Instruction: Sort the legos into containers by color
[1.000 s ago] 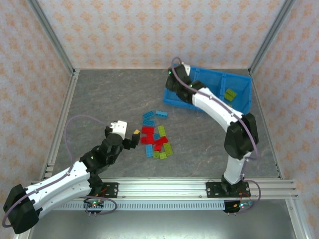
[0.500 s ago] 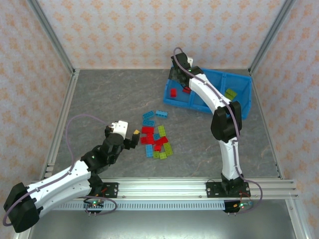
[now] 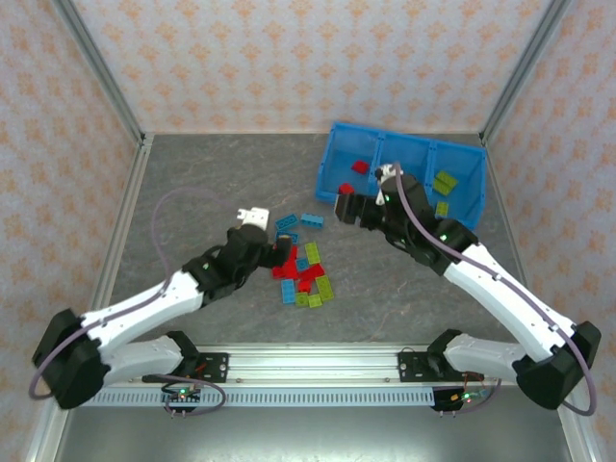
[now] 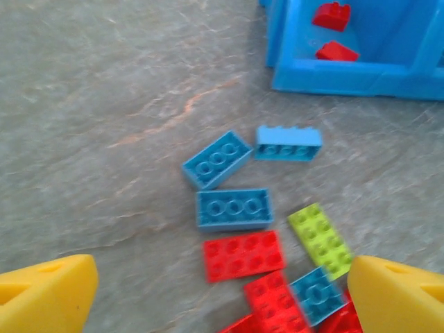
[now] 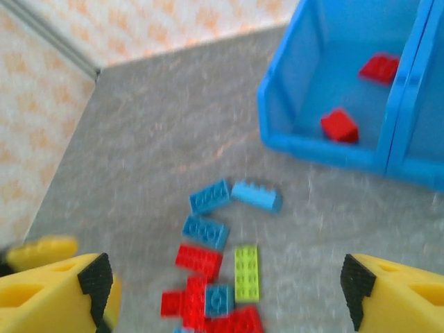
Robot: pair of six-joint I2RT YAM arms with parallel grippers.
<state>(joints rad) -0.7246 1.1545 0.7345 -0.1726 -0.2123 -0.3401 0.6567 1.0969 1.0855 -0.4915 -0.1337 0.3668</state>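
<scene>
Now left pincer point(image 3: 277, 256) spread over loose legos point(image 3: 303, 269) mid-frame, likely for a pick; right pincer point(image 3: 345, 207) spread, empty, beside bin point(image 3: 323, 189) upper right, two red bricks point(image 3: 361, 166) inside its left compartment.

Loose legos point(image 3: 310, 272) lie on the table point(image 3: 212, 183), left of the bin point(image 3: 414, 154).

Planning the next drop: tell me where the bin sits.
Top view: the bin lies at the far right of the table, near the back wall, with the right gripper beside its left end.
</scene>
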